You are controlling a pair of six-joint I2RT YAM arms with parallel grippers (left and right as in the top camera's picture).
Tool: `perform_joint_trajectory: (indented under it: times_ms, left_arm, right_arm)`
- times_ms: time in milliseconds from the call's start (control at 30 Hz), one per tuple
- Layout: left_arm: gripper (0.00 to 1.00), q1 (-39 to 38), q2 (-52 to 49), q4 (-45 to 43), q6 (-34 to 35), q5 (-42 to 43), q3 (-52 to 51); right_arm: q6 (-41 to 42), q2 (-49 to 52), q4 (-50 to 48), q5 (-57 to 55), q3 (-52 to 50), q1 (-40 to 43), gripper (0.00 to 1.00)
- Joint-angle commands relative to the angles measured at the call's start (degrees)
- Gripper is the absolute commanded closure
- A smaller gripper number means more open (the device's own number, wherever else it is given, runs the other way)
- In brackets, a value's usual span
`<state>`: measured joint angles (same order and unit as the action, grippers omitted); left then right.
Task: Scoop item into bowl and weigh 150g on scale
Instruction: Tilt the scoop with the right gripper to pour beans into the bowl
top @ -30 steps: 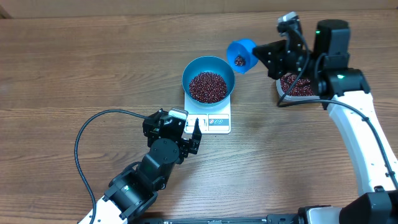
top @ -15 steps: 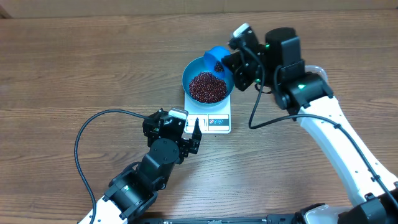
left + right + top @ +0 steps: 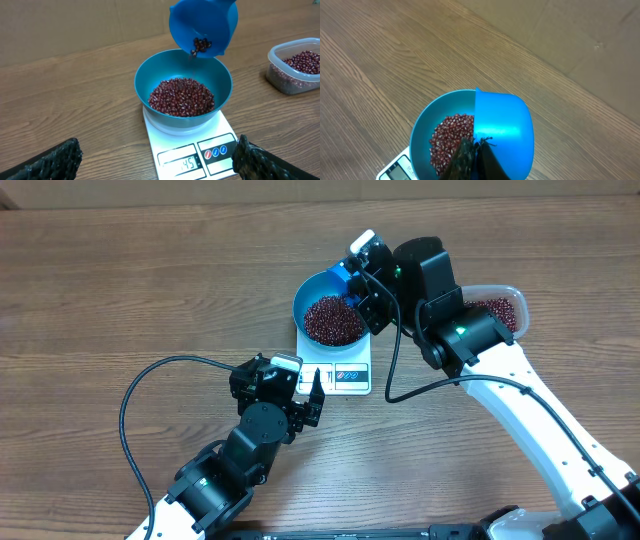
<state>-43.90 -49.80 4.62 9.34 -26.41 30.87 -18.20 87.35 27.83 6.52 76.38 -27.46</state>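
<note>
Much of the clear tub [image 3: 503, 305] at the far right is hidden behind the right arm [image 3: 450, 330] in the overhead view, and the left wrist view cuts it off at the edge; beans [image 3: 301, 59] lie in it. The handle of the small blue scoop [image 3: 202, 22] shows in no view. In the right wrist view the right jaws, closed tight, meet at the scoop's near side and cover the handle, and they hold the scoop up. The figures in the display of the scale [image 3: 192, 152] seem to end in 45; what stands before that is hard to make out.

The right arm stretches from the near right to the far rim of the bowl [image 3: 303, 298]. The scoop is tipped steeply above that rim, mouth downward, with a few beans at its lower lip. The bowl sits on the scale, near the middle of the table [image 3: 120, 280], with a mound of beans in it. The left arm [image 3: 225, 465] comes up from the near left, a black cable [image 3: 135, 395] looping beside it. The left jaws stand wide open and hold nothing, just near of the scale's near left corner, facing the bowl.
</note>
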Motion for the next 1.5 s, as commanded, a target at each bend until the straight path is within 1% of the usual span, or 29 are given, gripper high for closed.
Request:
perform_joint_trajectory:
  times_ms: [0,300,500,1067,1167,1367,1467]
  left_arm:
    - [0.00,-0.37,-0.07,-0.44,0.98,-1.05,-0.24]
    - [0.00,-0.37,-0.07,-0.44,1.01,-1.03,-0.24]
    - [0.00,-0.37,-0.07,-0.44,0.98,-1.03,-0.24]
    - [0.00,-0.37,-0.07,-0.42,0.98,-1.03,-0.24]
    - [0.00,-0.37,-0.07,-0.42,0.98,-1.05,-0.24]
    - [0.00,-0.37,-0.07,-0.42,0.98,-1.05,-0.24]
    - [0.00,-0.37,-0.07,-0.42,0.98,-1.05,-0.24]
  right_arm:
    - [-0.55,-1.62,-0.13,-2.89,-0.13,-0.96,0.96]
    - [-0.55,-1.62,-0.11,-2.91,-0.13,-1.53,0.96]
    - [-1.84,-1.62,0.52,-5.25,-0.13,-2.54,0.96]
    - [-1.88,-1.62,1.81,-5.44,-0.13,-2.54,0.96]
    - [-4.13,-1.62,1.90,-5.42,-0.13,-2.54,0.96]
    - [-4.85,-1.62,2.10,-5.60,-0.13,-2.54,0.96]
    - [-6.99,-1.62,2.29,-5.64,-0.13,-2.56,0.96]
